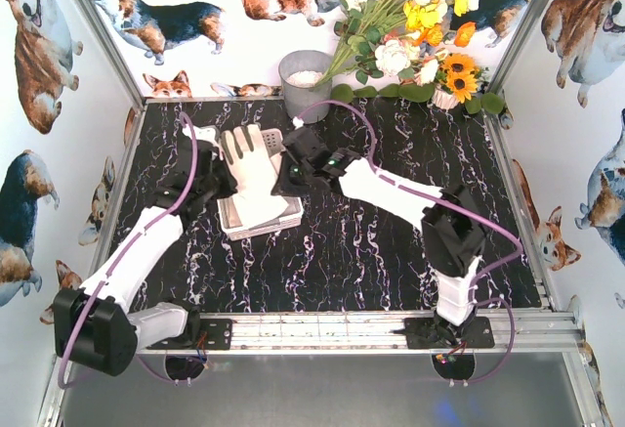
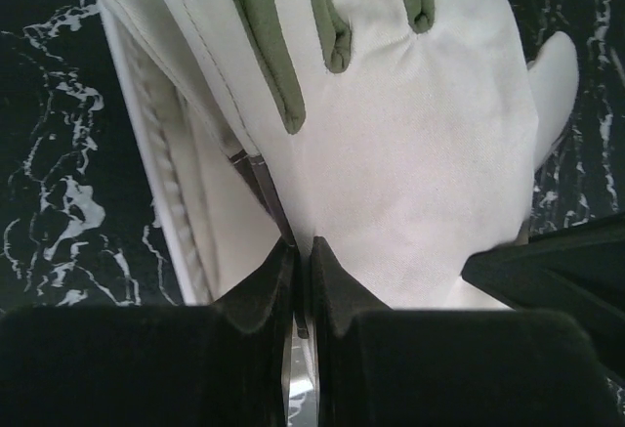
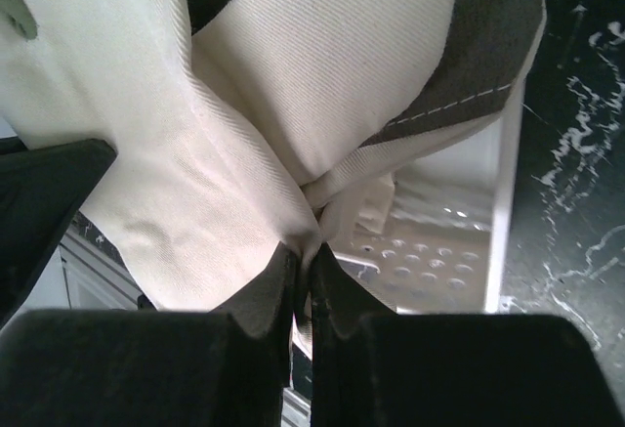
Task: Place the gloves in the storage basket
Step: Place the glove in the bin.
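A cream-white glove is stretched flat over the white storage basket, fingers pointing away from the arm bases. My left gripper is shut on the glove's left edge and my right gripper is shut on its right edge. In the left wrist view the glove shows greenish-grey strips between its fingers, the left gripper pinches its edge, and the basket rim lies beneath. In the right wrist view my right gripper bunches the fabric. Part of the glove, with a grey patch, hangs over the basket's perforated floor.
A grey metal bucket stands at the back, just beyond the basket. A bunch of artificial flowers fills the back right corner. White walls printed with dogs close in the black marbled table on three sides.
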